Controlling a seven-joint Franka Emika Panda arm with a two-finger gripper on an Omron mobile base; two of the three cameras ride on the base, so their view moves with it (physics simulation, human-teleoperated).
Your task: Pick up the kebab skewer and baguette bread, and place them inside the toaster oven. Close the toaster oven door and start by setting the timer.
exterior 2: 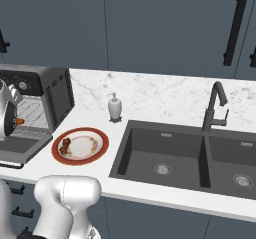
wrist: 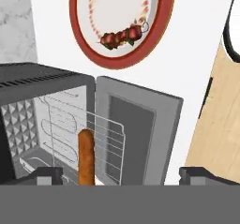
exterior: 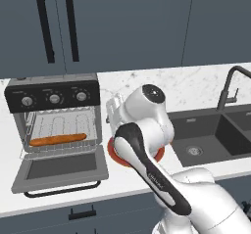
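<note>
The pincer [wrist: 121,175] stands wide open and holds nothing, in front of the oven [exterior: 53,115] opening. The bread [exterior: 58,139] lies on the wire rack [exterior: 59,130] inside the oven. The door [exterior: 61,168] hangs open, flat over the counter [exterior 2: 150,103]. The skewer [wrist: 121,36] rests on the red-rimmed plate [exterior 2: 80,146] beside the oven.

A: What's the oven [exterior: 55,130] made of, just ahead of the claw [wrist: 121,175]?

B: Matt grey metal shell, black top panel, shiny silver knobs [exterior: 54,99]. The rack [wrist: 105,145] between the claw's tips is thin bright wire. The door [exterior: 61,168] has a grey frame around dark glass.

A: And the bread [wrist: 86,156] on the rack?

B: Smooth orange-brown crust, dull.

A: Beyond the door?

B: A glossy plate [wrist: 161,31] with a red rim, the skewer [wrist: 123,35] of shiny red and dark chunks on it, on a plain white counter [exterior 2: 150,100]. Farther off, a matt dark sink [exterior 2: 165,158].
</note>
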